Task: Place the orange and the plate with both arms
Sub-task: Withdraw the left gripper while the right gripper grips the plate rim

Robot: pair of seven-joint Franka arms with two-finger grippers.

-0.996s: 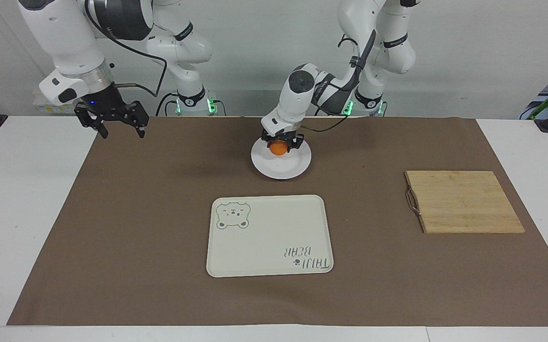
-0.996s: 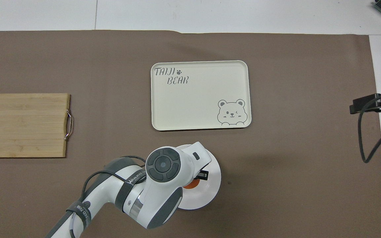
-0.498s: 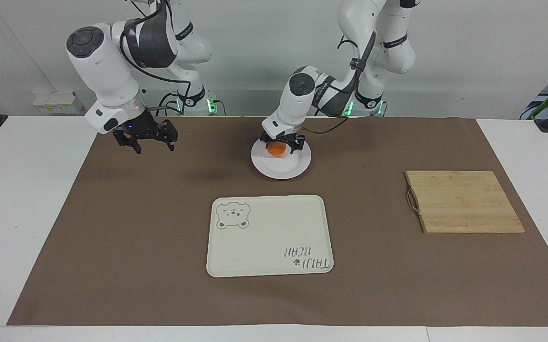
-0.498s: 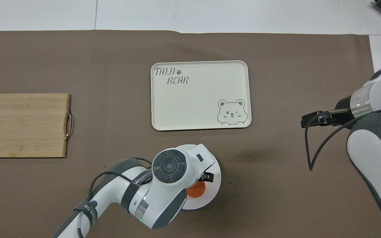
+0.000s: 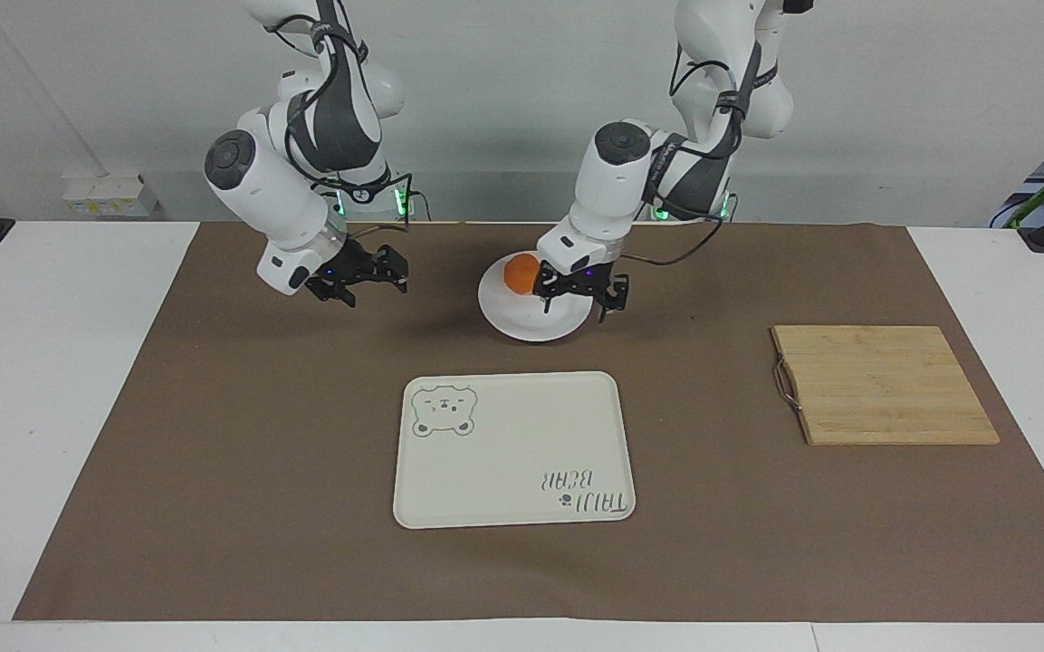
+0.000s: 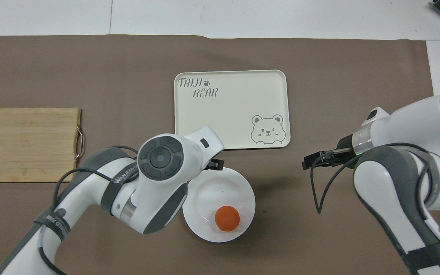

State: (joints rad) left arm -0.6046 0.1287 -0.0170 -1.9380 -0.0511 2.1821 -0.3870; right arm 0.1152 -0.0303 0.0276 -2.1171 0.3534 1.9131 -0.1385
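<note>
The orange (image 5: 522,272) (image 6: 227,218) rests free on the white plate (image 5: 531,323) (image 6: 212,191), on the part of it nearest the robots. The plate lies on the brown mat between the two arms. My left gripper (image 5: 580,297) is open and empty, low over the plate's rim toward the left arm's end, across the plate from the orange. In the overhead view its wrist hides most of it; one black finger (image 6: 216,165) shows. My right gripper (image 5: 366,279) (image 6: 315,160) is open and empty, over the mat beside the plate toward the right arm's end.
A cream tray with a bear drawing (image 5: 512,448) (image 6: 231,110) lies farther from the robots than the plate. A wooden cutting board with a metal handle (image 5: 884,385) (image 6: 27,143) lies toward the left arm's end. A brown mat (image 5: 259,435) covers the table.
My left gripper let go of the orange and moved off it toward the left arm's end. My right arm swung down and in toward the plate.
</note>
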